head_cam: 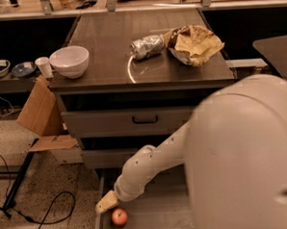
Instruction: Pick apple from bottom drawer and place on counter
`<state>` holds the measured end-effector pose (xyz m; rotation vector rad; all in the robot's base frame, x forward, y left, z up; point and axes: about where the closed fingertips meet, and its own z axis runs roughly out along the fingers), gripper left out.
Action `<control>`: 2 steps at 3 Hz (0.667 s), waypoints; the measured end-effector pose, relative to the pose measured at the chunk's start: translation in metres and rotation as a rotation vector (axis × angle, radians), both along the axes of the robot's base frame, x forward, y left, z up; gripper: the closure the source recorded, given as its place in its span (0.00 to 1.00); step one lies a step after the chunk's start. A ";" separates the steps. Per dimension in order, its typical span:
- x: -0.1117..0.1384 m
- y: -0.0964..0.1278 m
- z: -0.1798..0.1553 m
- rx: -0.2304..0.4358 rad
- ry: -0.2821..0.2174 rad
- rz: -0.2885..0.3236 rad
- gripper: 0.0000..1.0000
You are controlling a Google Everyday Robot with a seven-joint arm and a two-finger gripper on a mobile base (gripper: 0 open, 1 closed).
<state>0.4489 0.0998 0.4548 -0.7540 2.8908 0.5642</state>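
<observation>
Dim warm light on jaws beside apple (119, 216)

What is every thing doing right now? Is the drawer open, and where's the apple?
bottom drawer: pulled open.
apple: lying on the drawer floor, not lifted yet.
gripper: low at the drawer, close beside the apple, not around it.
counter: no apple on it yet.
white bowl: upright on the counter.
foil lump: crumpled, lying on the counter.
</observation>
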 end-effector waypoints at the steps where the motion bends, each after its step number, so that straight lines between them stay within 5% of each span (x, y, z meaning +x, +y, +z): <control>1: 0.003 0.010 -0.063 0.043 0.049 -0.116 0.00; 2: 0.006 0.020 -0.071 0.090 0.038 -0.139 0.00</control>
